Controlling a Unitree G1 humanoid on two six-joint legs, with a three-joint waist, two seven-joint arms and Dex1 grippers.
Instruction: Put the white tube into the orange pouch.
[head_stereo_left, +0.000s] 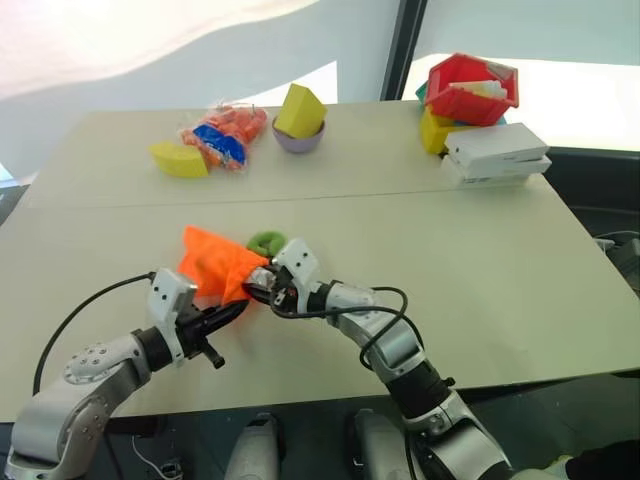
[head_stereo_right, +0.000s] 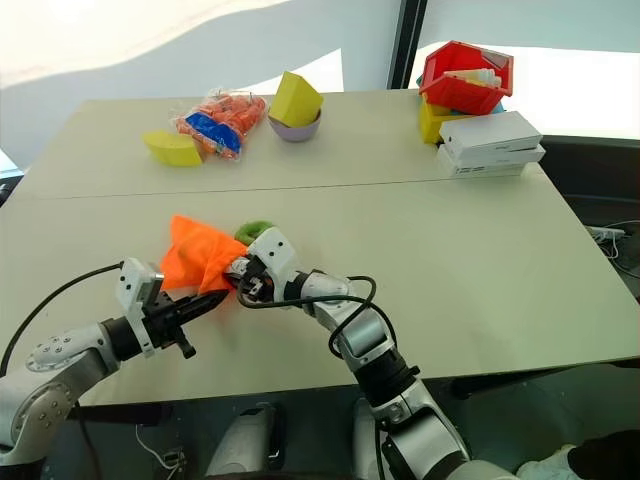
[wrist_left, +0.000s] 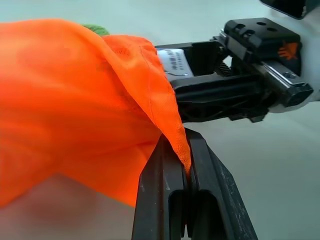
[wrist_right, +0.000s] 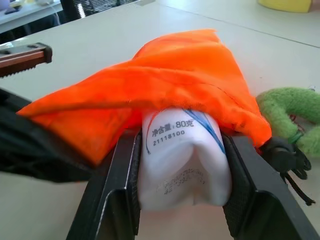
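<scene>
Desk: pale, two joined tops; clutter along the far edge.
Orange pouch: near the front edge, soft limp fabric, rim pinched by the closed left hand.
White tube: front end under the pouch's mouth, clamped in the right hand.
Handling: likely light, smooth, squashy; hold its crimped tail.

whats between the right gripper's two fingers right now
The white tube, clamped at its flat end by the right gripper; its front is already under the orange pouch edge. The right wrist view shows it best.
</scene>
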